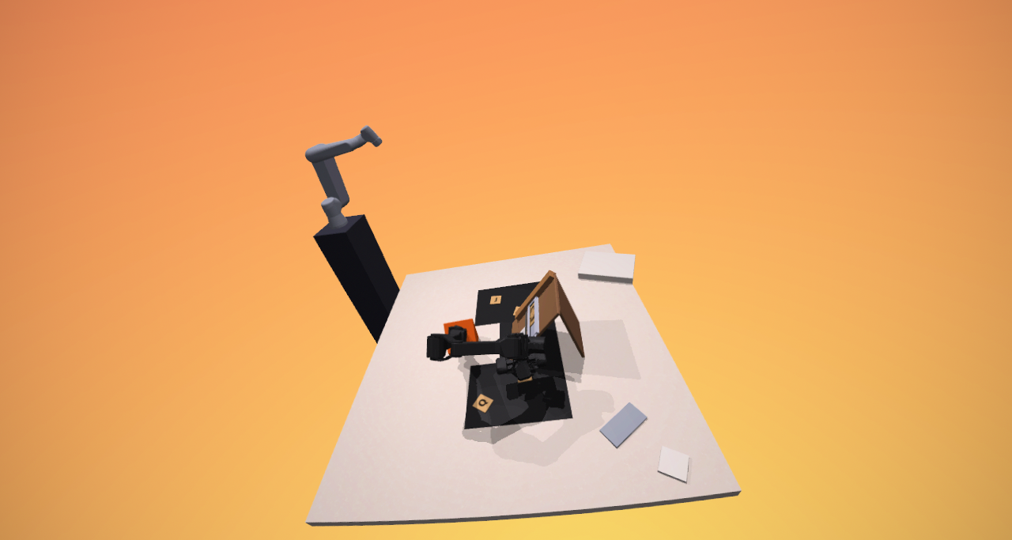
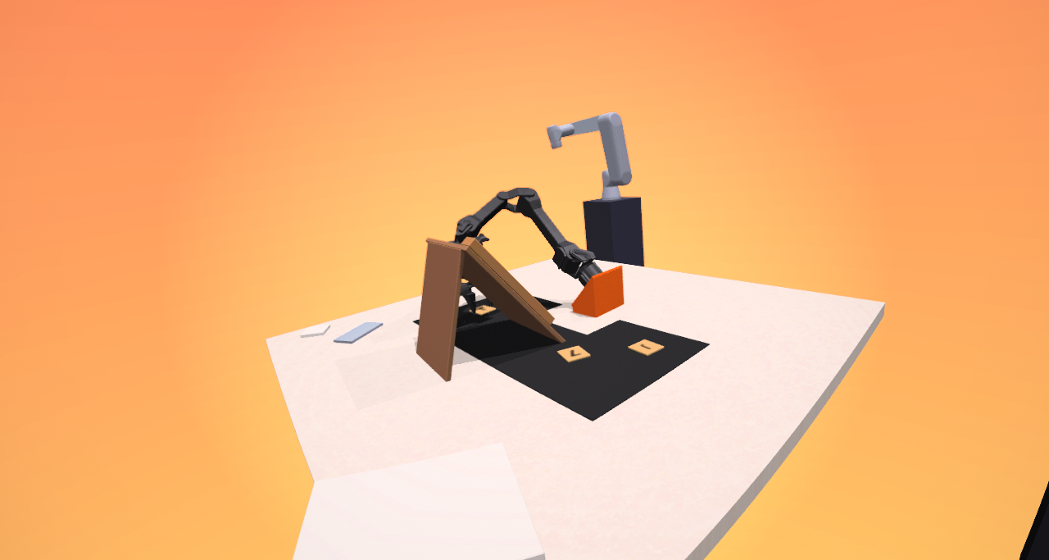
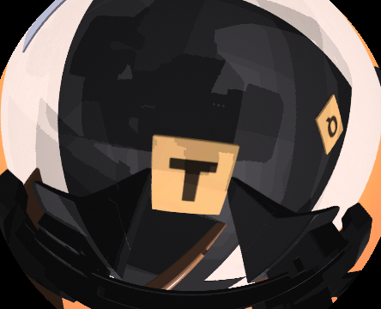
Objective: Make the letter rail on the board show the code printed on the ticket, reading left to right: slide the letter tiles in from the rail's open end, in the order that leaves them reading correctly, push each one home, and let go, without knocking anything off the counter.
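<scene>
My gripper (image 1: 524, 376) (image 3: 190, 178) is shut on the tan T tile (image 1: 524, 379) (image 2: 484, 309) (image 3: 162, 193), low over the black mat beside the board. The T looks upright in the wrist view. The brown board (image 1: 549, 315) (image 2: 440, 303) stands like a tent; its pale rail (image 1: 536, 306) seems to hold at least one tan tile, its letter unreadable, and the arm hides the rail's near end. The Q tile (image 1: 482, 402) (image 3: 330, 124) lies on the mat. Two more tiles, one (image 2: 645, 347) (image 1: 495, 300) and another (image 2: 573, 352) (image 1: 517, 311), lie beyond the board. I cannot read the ticket's code.
The black mat (image 1: 473, 421) (image 2: 592, 402) lies under and around the board. An orange block (image 1: 461, 322) (image 2: 607, 293) stands at the arm's base. A blue-grey slab (image 1: 623, 424) (image 2: 358, 332), a small white square (image 1: 674, 464) (image 2: 315, 330) and a white block (image 1: 606, 266) (image 2: 425, 505) lie on the counter. Another arm stands beyond it.
</scene>
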Tool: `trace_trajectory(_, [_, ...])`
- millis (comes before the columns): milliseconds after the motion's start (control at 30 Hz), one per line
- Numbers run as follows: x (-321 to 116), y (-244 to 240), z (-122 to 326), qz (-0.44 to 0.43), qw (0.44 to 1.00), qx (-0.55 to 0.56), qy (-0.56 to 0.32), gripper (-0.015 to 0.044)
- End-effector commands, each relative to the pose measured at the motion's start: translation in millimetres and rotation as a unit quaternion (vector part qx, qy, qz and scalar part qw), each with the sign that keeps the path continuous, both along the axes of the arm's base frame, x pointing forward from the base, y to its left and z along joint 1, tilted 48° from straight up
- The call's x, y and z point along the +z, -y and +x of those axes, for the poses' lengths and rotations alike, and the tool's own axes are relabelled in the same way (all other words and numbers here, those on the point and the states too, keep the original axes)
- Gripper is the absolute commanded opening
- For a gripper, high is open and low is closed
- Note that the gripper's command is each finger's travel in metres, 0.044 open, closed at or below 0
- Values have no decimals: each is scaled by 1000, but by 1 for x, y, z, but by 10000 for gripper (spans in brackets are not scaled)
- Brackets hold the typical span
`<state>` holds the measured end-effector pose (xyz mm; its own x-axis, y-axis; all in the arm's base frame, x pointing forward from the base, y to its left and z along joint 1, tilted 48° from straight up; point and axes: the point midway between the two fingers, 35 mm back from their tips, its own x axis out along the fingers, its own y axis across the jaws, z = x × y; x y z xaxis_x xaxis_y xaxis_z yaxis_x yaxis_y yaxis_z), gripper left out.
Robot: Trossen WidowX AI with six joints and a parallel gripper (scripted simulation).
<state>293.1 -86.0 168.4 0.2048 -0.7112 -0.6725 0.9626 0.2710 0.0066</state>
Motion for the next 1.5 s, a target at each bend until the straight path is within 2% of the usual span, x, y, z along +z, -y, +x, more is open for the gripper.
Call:
trace_trajectory(0, [2, -2, 0, -2, 1000, -1, 4, 0])
trace_trajectory(167, [3, -1, 0, 1, 1000, 20, -4, 0])
trace_trajectory(533, [20, -1, 4, -13, 990, 140, -20, 0])
trace_trajectory(1000, [50, -3, 7, -84, 956, 278, -36, 0])
trace_trajectory(1467, [71, -33, 9, -195, 867, 450, -86, 0])
